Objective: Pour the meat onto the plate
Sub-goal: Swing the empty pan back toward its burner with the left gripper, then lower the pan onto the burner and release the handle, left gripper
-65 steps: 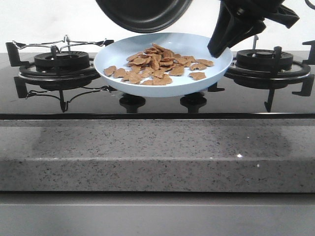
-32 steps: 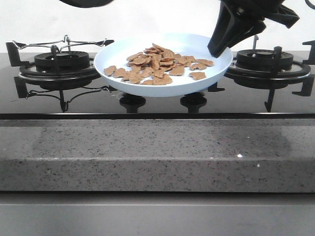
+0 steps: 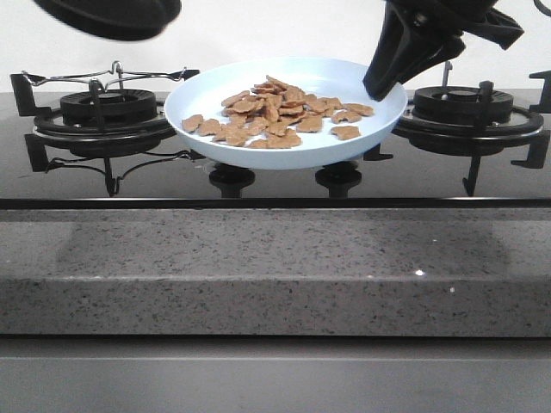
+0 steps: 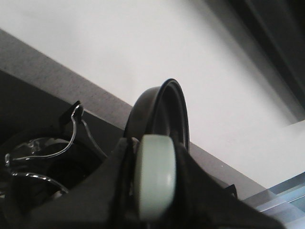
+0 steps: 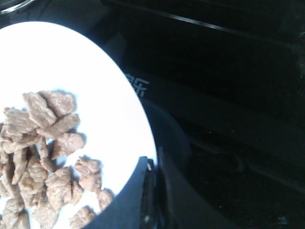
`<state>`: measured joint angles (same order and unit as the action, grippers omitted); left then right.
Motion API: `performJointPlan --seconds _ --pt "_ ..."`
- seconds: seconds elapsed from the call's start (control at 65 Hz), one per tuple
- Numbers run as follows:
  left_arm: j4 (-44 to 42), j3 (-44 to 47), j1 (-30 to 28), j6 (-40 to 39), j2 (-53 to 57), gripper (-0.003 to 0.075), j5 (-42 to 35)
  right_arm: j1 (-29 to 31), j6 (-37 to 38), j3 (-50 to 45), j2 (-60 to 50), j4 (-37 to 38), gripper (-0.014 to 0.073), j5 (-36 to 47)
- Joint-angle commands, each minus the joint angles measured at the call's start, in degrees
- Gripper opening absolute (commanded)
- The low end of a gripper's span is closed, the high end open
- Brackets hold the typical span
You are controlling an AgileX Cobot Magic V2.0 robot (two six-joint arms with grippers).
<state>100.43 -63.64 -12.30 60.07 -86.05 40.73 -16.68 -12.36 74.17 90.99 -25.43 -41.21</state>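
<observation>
Right claw (image 3: 385, 84) clamped on the plate (image 3: 207, 93) rim at the right edge, upper centre of the front frame; plate held above the stove (image 3: 275, 176), between the two burners. Meat (image 3: 275, 114) lies in a loose heap across the plate's middle. Left claw (image 4: 155, 210) clamped on the pale handle (image 4: 154, 179) of the pan (image 3: 108, 17), which sits at upper left, above the left burner (image 3: 108, 107).
</observation>
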Motion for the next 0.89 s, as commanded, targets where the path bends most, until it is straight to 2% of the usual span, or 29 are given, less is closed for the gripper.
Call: performJointPlan --seconds 0.0,0.308,0.523,0.585,0.692,0.815,0.877 --pt "6.35 -2.33 -0.31 -2.5 -0.28 -0.002 2.7 0.05 -0.53 1.48 -2.86 -1.46 -0.0069 2.75" --pt "6.35 -2.33 -1.67 -9.73 -6.84 -0.002 -0.4 0.05 -0.53 1.48 -2.86 -1.46 -0.0069 2.75" --pt "6.35 -2.33 -1.86 -11.85 -9.46 -0.0016 1.07 0.05 -0.53 1.48 -2.86 -1.46 -0.0069 2.61" --pt "6.35 -2.33 -1.86 -12.38 -10.27 0.0008 2.8 0.05 -0.53 1.48 -2.86 -1.46 -0.0069 2.61" --pt "6.35 -2.33 -1.86 -12.38 -11.22 0.0148 3.9 0.05 -0.53 1.48 -2.86 -1.46 -0.0069 2.61" --pt "6.23 -2.33 -1.86 -12.38 -11.48 0.0402 5.16 0.05 -0.53 1.48 -2.86 -1.46 -0.0069 2.61" --pt "6.23 -2.33 -1.95 -12.38 -11.48 0.0497 6.06 0.05 -0.53 1.48 -2.86 -1.46 -0.0069 2.61"
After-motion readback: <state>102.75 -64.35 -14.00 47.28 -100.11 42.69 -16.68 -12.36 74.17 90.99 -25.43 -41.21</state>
